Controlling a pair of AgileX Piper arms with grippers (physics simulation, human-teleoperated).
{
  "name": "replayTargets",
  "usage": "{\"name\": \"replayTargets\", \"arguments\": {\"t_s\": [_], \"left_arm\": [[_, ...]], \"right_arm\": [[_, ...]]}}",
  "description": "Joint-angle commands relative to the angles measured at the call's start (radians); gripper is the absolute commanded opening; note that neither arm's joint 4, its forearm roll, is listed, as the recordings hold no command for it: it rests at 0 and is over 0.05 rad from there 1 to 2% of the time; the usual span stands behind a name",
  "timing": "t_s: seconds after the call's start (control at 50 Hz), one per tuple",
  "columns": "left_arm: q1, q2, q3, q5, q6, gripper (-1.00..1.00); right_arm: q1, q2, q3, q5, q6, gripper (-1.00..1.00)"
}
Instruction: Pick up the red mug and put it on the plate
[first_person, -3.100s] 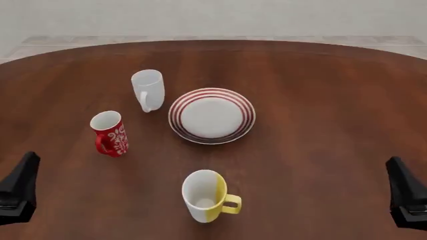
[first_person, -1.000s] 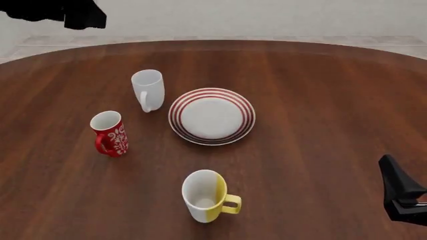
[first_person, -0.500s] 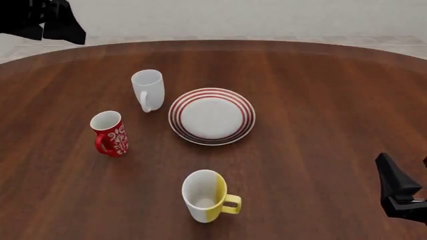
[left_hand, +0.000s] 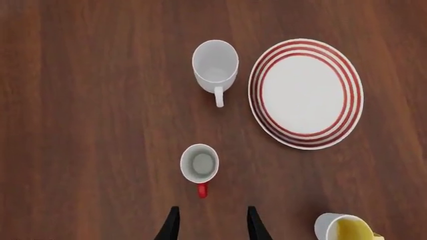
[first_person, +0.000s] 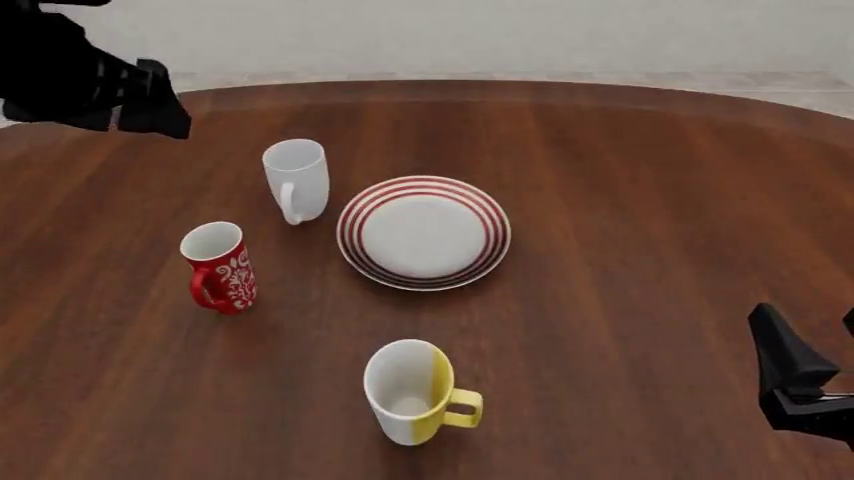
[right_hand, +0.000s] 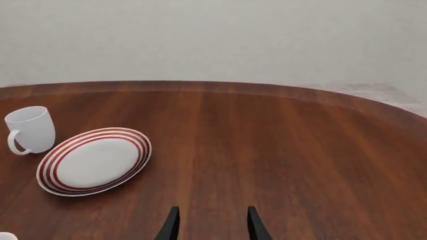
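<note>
Red mug: we see the red mug (first_person: 219, 267) standing upright on the wooden table (first_person: 641, 220), on the left side in the front view, its handle turned toward the near-left; from the left wrist camera we look straight down into its white inside (left_hand: 199, 164), with the red handle poking out below the rim.

Plate: the plate (first_person: 424, 232) with red stripes lies flat near the table's centre, to the right of the red mug and well apart from it; nothing rests on it. We also see it in the left wrist view (left_hand: 305, 93) and the right wrist view (right_hand: 94, 161).

White mug: the plain white mug (first_person: 296, 177) stands just beside the plate's left rim, farther from us than the red mug.

White-and-yellow mug: the white-and-yellow mug (first_person: 414, 391) stands nearest us, in front of the plate, yellow handle to the right.

Left gripper: we find the left gripper (left_hand: 213, 226) high above the table, pointing down; its two finger tips stand spread with bare wood between them, grasping nothing, the red mug just ahead of them. In the front view it shows as a dark mass at the upper left (first_person: 94, 85).

Right gripper: the right gripper (right_hand: 209, 225) sits low at the table's near-right; its fingers are parted and empty, aimed across the bare wood toward the far edge.
</note>
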Motion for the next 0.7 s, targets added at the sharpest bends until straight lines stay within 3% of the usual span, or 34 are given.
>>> {"name": "replayTargets", "arguments": {"t_s": [0.02, 0.34, 0.7], "left_arm": [[0.027, 0.032, 0.035, -0.067, -0.054, 1.0], [-0.005, 0.053, 0.124, -0.157, -0.117, 1.0], [-0.021, 0.034, 0.179, -0.173, -0.172, 1.0]], "right_arm": [[-0.002, 0.012, 0.0, -0.011, 0.002, 1.0], [-0.005, 0.031, 0.0, -0.029, 0.001, 1.0], [-0.009, 0.043, 0.0, -0.04, 0.002, 1.0]]}}
